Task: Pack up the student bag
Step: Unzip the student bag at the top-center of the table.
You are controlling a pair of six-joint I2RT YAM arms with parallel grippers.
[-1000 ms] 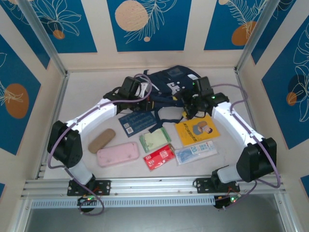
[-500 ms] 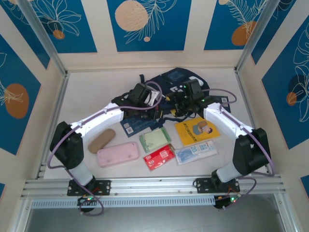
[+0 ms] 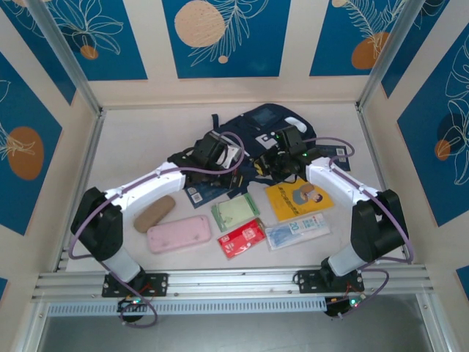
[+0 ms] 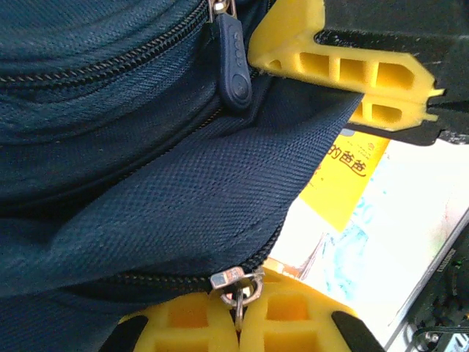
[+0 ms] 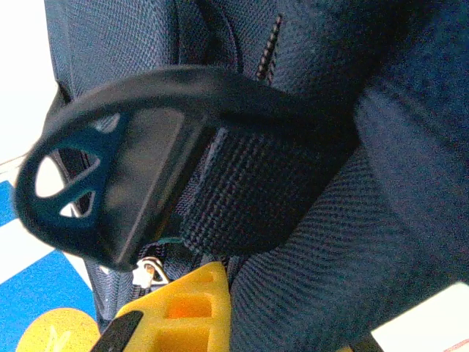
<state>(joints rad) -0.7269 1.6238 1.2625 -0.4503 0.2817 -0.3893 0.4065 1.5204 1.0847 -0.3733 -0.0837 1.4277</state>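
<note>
Student bag [image 3: 265, 117], one in number, is lying at the far middle of the table [image 3: 132, 147], with both arms reaching onto its near edge. Seven loose items are lying in front of it:

- One tan case [image 3: 154, 213] and one pink case [image 3: 179, 235] are sitting at the left.
- One green packet [image 3: 235, 211], one red packet [image 3: 242, 238] and one clear packet [image 3: 297, 231] are lying in the middle.
- One yellow booklet [image 3: 298, 198] is lying at the right, just beside the bag.
- One navy booklet [image 3: 209, 192] is lying partly under the left arm.

Left gripper [image 4: 238, 312]: its two yellow fingers [image 4: 190, 326] are pressing together and pinching the metal zipper pull [image 4: 236, 287] of the lower zip, with navy fabric bulging above them. A second, dark zipper tab [image 4: 233, 62] is hanging from the upper zip, next to a yellow finger of the other arm.

Right gripper [image 3: 271, 159]: its jaws are closing tight on a fold of the bag's fabric. In the right wrist view, one yellow finger [image 5: 187, 308] is showing below a black plastic handle [image 5: 110, 183] and a woven strap [image 5: 249, 198], while the fabric is covering the other finger. The two grippers are working near each other on the same front edge of the bag.
</note>
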